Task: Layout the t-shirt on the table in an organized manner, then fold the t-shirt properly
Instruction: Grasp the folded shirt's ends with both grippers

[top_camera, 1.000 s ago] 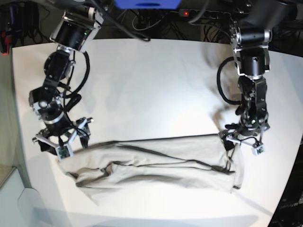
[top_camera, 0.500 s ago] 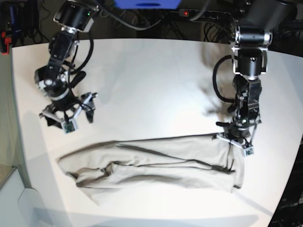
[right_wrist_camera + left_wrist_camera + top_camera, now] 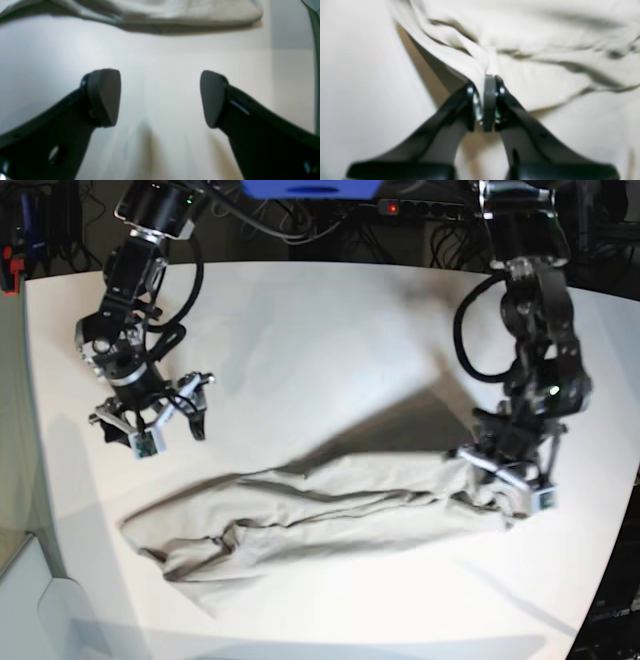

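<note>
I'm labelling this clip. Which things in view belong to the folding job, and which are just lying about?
Job:
- t-shirt
- table
- left end effector, shut on the t-shirt
- right end effector, open

Lying about:
- cables behind the table

The left hand (image 3: 500,480) has clamped the t-shirt (image 3: 330,510) and seems to lift that end; the right hand (image 3: 150,420) has pulled away, open.

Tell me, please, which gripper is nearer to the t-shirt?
Left. The left gripper is shut on the t-shirt at its end. The right gripper hangs open over the bare table, apart from the cloth.
</note>
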